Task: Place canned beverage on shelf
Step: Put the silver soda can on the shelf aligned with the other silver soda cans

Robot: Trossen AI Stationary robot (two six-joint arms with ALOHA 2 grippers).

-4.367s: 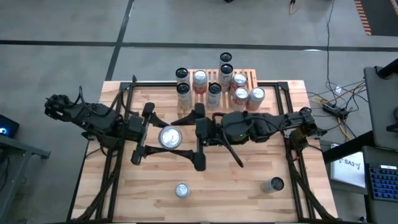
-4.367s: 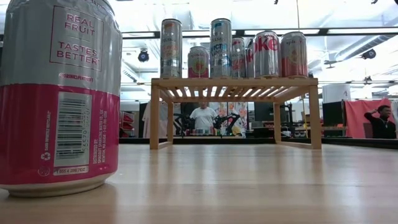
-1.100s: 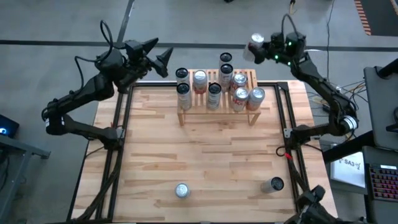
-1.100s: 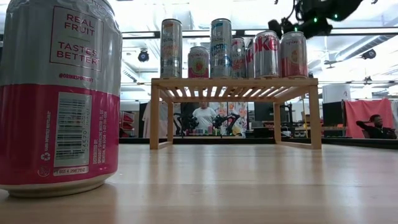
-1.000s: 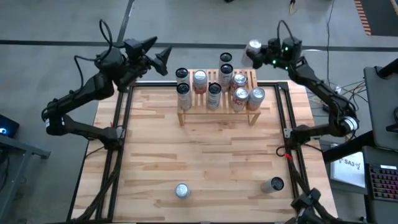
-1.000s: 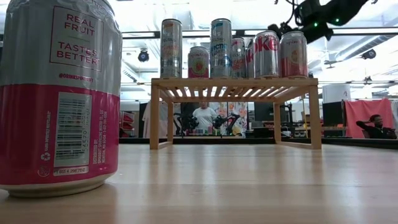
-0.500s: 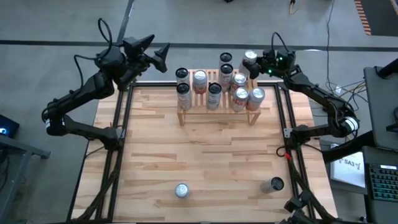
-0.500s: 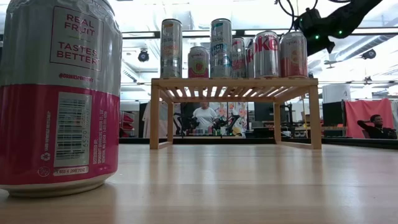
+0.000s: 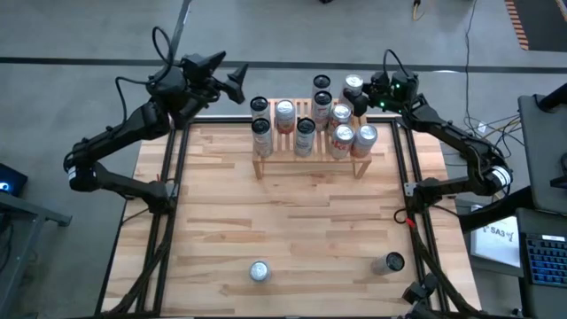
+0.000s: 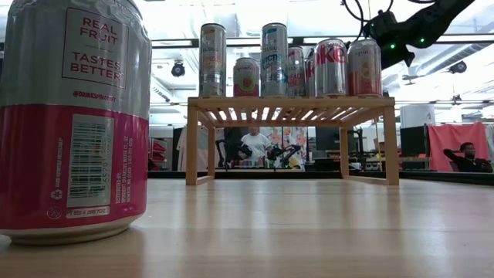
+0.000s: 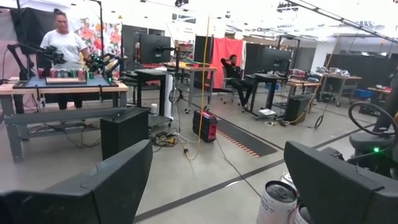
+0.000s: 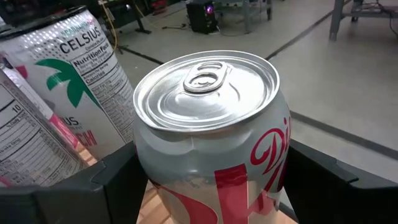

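Observation:
A silver can with red lettering (image 12: 211, 124) stands upright between the fingers of my right gripper (image 9: 361, 89), over the far right corner of the low wooden shelf (image 9: 310, 158). Several other cans (image 9: 306, 124) stand on the shelf's slatted top. The low view shows the shelf (image 10: 293, 102) with its row of cans; the held can is hidden behind them there. My left gripper (image 9: 232, 78) hangs open in the air beyond the table's far left corner, pointing level, with nothing between its fingers (image 11: 112, 180). My right gripper pinches the can by the two opposite sides of its body (image 12: 142, 171), below the shoulder, between its two fingers (image 12: 93, 186). The fingers come in about level from the table's far right. The can stands upright, tab up; its base is hidden, so whether it rests on the shelf I cannot tell.
A tall white can with green print (image 12: 74, 68) stands right beside the held one. Near the table's front edge stand a silver can (image 9: 258, 270) and a dark-topped can (image 9: 390, 262). In the low view a pink-and-silver can (image 10: 73, 116) fills the left foreground. People work in the room behind.
My right gripper has closed on the can and come down with it, from over the middle of the table to the shelf's far right corner. The can has stayed upright in the hold.

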